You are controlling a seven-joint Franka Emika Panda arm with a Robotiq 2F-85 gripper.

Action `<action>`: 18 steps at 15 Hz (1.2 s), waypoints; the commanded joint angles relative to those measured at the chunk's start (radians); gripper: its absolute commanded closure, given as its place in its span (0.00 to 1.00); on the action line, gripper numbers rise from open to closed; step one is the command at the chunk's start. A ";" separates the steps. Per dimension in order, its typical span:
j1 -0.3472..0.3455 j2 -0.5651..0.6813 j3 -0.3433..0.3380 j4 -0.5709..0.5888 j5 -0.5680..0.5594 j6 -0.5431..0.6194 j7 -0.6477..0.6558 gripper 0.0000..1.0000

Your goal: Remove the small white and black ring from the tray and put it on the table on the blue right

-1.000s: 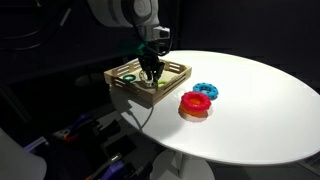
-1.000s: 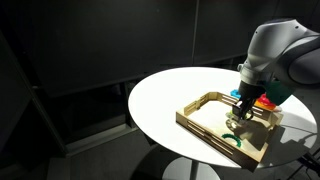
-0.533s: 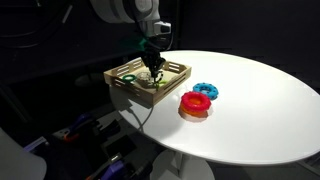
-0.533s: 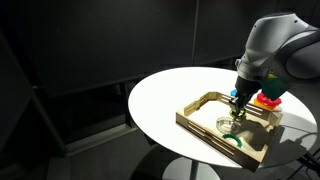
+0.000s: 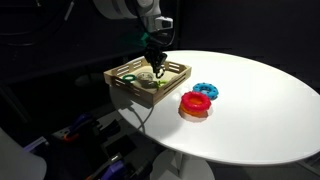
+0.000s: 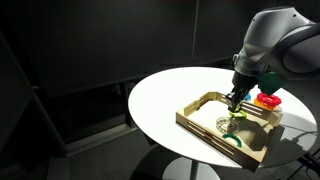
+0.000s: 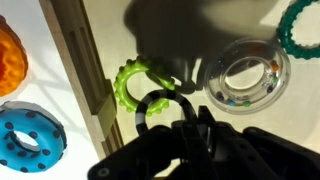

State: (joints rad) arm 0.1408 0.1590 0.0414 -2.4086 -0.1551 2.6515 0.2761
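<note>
Wrist view puts the gripper (image 7: pixel 193 122) nearest to us. Its dark fingers are drawn narrow, and we see them pinching the small white and black ring (image 7: pixel 158 97), which reads here as a thin dark arc standing out from the fingertips. We place that ring over the inside of the tray (image 7: pixel 82 70), and from this camera it overlaps a bright green scalloped ring (image 7: pixel 128 85) lying on the tray floor. Just beside the green one lies a larger clear ring (image 7: pixel 240 100) with coloured beads inside. Further on, at the picture's edge, we make out part of a teal ring (image 7: pixel 288 30). Across the wooden tray wall, on the table (image 7: pixel 45 80), lies the blue ring (image 7: pixel 45 135). An orange-red ring (image 7: pixel 8 60) sits near it, apart from it.

In an exterior view the gripper (image 5: pixel 153 65) hangs above the tray (image 5: pixel 125 88), clear of its floor, and we can just make out the thin ring at this size. The blue ring (image 5: pixel 198 90) and the red ring (image 5: pixel 188 100) lie close together on the white table (image 5: pixel 250 100) beyond the tray. In an exterior view from across the table, the gripper (image 6: pixel 236 100) points down over the tray (image 6: pixel 205 125).
</note>
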 commanded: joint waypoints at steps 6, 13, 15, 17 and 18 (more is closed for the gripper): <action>-0.023 -0.013 -0.054 0.087 -0.037 -0.049 0.044 0.95; -0.057 0.010 -0.135 0.136 -0.141 -0.063 0.115 0.95; -0.066 0.021 -0.158 0.138 -0.180 -0.069 0.146 0.95; -0.072 0.033 -0.175 0.139 -0.211 -0.075 0.175 0.95; -0.074 0.039 -0.183 0.140 -0.222 -0.080 0.187 0.95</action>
State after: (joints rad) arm 0.0737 0.1740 -0.1243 -2.2962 -0.3284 2.6031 0.4084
